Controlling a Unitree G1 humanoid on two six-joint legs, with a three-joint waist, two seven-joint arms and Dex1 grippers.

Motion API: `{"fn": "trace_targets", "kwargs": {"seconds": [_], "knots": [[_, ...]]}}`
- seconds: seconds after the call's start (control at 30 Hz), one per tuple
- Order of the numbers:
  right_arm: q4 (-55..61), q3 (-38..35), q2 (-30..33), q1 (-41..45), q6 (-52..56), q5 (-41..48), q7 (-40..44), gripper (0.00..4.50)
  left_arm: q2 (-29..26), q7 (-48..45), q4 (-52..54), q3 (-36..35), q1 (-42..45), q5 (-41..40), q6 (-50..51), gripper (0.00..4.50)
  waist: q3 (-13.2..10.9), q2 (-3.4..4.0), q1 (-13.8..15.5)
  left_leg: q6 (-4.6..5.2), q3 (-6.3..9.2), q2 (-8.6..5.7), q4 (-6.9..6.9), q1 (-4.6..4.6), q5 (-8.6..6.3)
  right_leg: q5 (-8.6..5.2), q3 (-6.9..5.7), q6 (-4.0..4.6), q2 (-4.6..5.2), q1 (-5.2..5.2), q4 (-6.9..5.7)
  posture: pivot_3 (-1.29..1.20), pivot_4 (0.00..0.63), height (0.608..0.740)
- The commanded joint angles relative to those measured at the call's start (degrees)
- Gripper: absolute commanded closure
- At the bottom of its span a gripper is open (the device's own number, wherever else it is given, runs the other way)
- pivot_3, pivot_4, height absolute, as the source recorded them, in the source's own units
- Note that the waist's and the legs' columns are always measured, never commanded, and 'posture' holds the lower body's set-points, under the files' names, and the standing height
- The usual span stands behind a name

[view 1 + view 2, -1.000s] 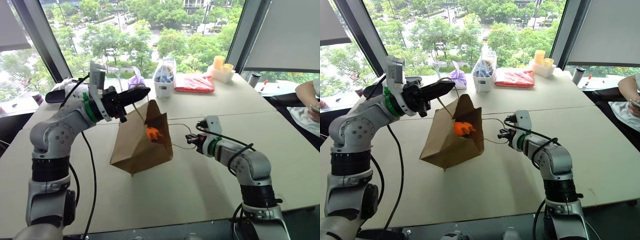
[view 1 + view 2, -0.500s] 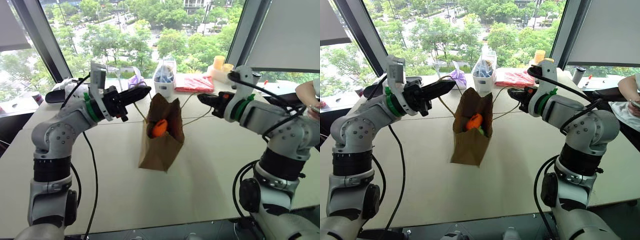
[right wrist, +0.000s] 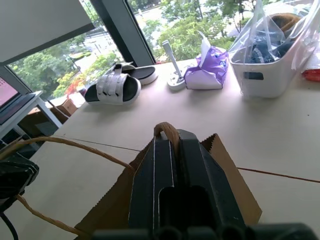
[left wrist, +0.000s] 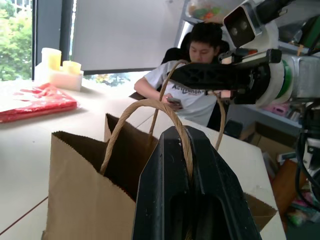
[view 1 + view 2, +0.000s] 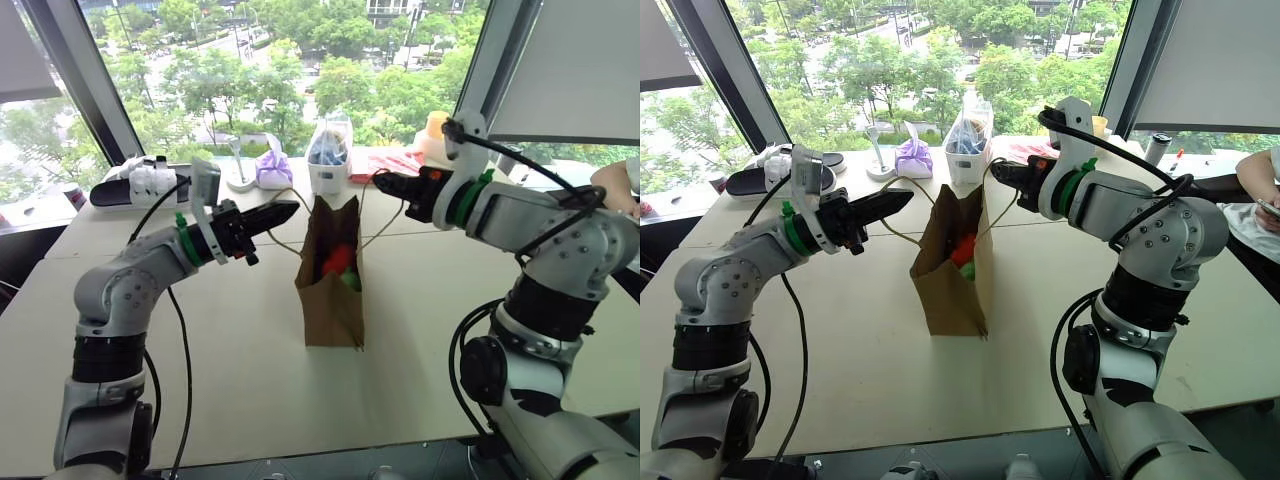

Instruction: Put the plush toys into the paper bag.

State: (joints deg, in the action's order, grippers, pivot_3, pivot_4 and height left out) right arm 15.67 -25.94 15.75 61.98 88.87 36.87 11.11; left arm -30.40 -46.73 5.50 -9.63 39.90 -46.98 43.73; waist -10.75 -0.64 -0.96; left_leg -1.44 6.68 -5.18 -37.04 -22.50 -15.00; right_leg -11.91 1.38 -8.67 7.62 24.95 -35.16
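Note:
The brown paper bag [image 5: 329,300] stands upright at the middle of the table, mouth open. Inside its mouth I see the orange plush toy [image 5: 337,260] with the lime green one [image 5: 352,281] just under it. My left gripper [image 5: 291,209] is to the left of the bag's top, shut on one cord handle [image 4: 150,107]. From the right, my right gripper [image 5: 380,183] is shut on the other cord handle [image 3: 166,129]. Both handles are pulled apart and slack.
Along the far table edge are a white tub [image 5: 327,175] with a clear plastic bag, a purple cloth bundle [image 5: 273,170], a red packet [image 5: 1012,150], yellow cups [image 5: 1099,124] and a pair of slippers [image 5: 145,182]. A seated person [image 4: 197,65] is at the right.
The bag has swung from hanging tilted to standing upright. My right gripper has risen from near the table to the bag's top. My left gripper has sunk a little.

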Motion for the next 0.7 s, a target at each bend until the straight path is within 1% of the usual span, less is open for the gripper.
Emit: {"fn": "trace_targets", "kwargs": {"seconds": [0.03,0.1,0.2,0.23,0.27,0.3,0.33,0.43,0.47,0.5,0.57,0.6,0.7], "knots": [[3.58,2.09,0.8,-3.34,-0.97,0.92,1.18,4.46,-1.08,-1.35,2.38,2.5,-1.51,3.8,-3.29,4.5,0.01,-0.01,0.03,0.0,-0.02,0.0,0.0,0.01,0.0,0.0,0.0,0.0,0.0,-0.02,0.0,0.0,0.15,0.74],[3.53,2.46,1.38,-4.81,-1.73,0.74,1.55,4.46,-1.18,-1.34,2.32,2.57,-1.6,3.85,-3.1,4.5,0.0,0.0,0.04,0.01,-0.02,0.0,0.0,0.01,0.0,0.0,0.0,0.0,0.0,-0.03,0.0,0.0,0.15,0.74],[3.99,1.64,2.16,-5.94,-2.22,1.52,2.44,3.59,-1.41,-0.2,1.08,1.94,0.01,3.01,-0.55,4.5,0.0,0.0,-0.02,0.01,-0.03,0.0,-0.01,-0.01,0.0,0.0,0.0,0.0,0.0,-0.01,0.0,0.0,0.15,0.74],[4.11,1.58,2.27,-6.09,-2.26,1.66,2.58,3.01,-1.31,0.12,0.76,1.78,0.43,2.96,-0.26,4.5,0.0,0.0,-0.02,0.01,-0.02,0.0,-0.01,-0.01,0.0,0.0,0.0,0.0,-0.01,-0.01,0.0,0.0,0.15,0.74],[4.56,1.84,2.61,-6.41,-2.47,2.1,3.2,2.72,-1.19,0.08,0.63,1.42,0.91,2.23,0.41,4.5,0.0,0.0,-0.03,0.01,-0.02,0.0,-0.01,0.0,0.0,0.0,-0.01,0.0,-0.01,-0.01,0.0,0.0,0.15,0.74],[4.89,2.0,2.9,-6.6,-2.59,2.39,3.63,2.11,-1.07,0.16,0.52,1.08,1.31,1.74,0.9,3.96,0.0,0.0,-0.03,0.01,-0.02,0.01,-0.01,0.0,-0.01,0.0,-0.01,0.0,-0.01,-0.01,0.0,0.0,0.15,0.74],[5.16,2.0,3.29,-6.62,-2.64,2.52,3.92,1.71,-0.93,0.25,0.46,0.52,1.62,0.86,1.54,3.75,0.0,0.0,-0.03,0.01,-0.02,0.0,0.0,0.0,0.0,0.0,-0.01,0.0,-0.01,-0.01,0.01,0.0,0.15,0.74],[5.41,1.17,4.18,-6.21,-2.51,3.22,4.53,0.14,-0.45,0.89,0.57,-0.97,2.37,-1.28,2.55,2.27,0.0,0.0,-0.13,0.02,-0.01,0.01,0.0,0.0,-0.01,0.0,0.0,0.0,-0.01,0.0,0.0,0.0,0.15,0.74],[5.48,0.63,4.76,-5.92,-2.53,3.62,4.89,0.0,0.08,1.59,0.62,-1.85,2.97,-2.14,2.48,1.8,0.0,0.0,-0.1,0.02,-0.01,0.01,0.0,0.0,-0.01,0.0,-0.01,0.0,-0.01,0.0,0.0,0.0,0.15,0.74],[5.5,0.23,5.31,-5.63,-2.7,3.74,5.03,0.0,0.59,2.3,0.63,-2.76,3.61,-3.1,2.36,1.38,0.0,0.0,-0.06,0.02,0.0,0.02,0.0,0.0,-0.01,0.0,-0.01,0.0,-0.01,0.0,0.0,0.0,0.15,0.74],[5.34,-1.01,6.09,-4.84,-2.59,4.38,5.18,0.0,1.82,4.99,0.19,-5.81,6.05,-7.93,4.87,0.46,-0.01,-0.02,0.1,0.02,0.0,0.02,-0.02,0.0,-0.01,0.0,-0.01,0.0,-0.01,-0.01,0.0,0.0,0.15,0.74],[5.48,-1.39,6.6,-4.49,-2.37,4.79,5.41,0.0,1.49,5.34,0.22,-6.54,6.88,-9.17,5.87,0.03,-0.01,-0.02,0.09,0.02,0.02,0.02,-0.03,-0.02,-0.01,0.0,-0.01,0.0,-0.01,-0.01,0.02,0.0,0.15,0.74],[5.94,-2.78,8.12,-3.36,-1.09,6.2,6.09,0.0,-1.14,4.54,0.99,-6.69,7.21,-9.85,7.74,0.03,-0.01,-0.02,-0.01,0.02,0.01,0.01,-0.02,-0.02,-0.01,0.0,-0.01,0.0,0.0,-0.01,0.02,0.0,0.15,0.74]]}}
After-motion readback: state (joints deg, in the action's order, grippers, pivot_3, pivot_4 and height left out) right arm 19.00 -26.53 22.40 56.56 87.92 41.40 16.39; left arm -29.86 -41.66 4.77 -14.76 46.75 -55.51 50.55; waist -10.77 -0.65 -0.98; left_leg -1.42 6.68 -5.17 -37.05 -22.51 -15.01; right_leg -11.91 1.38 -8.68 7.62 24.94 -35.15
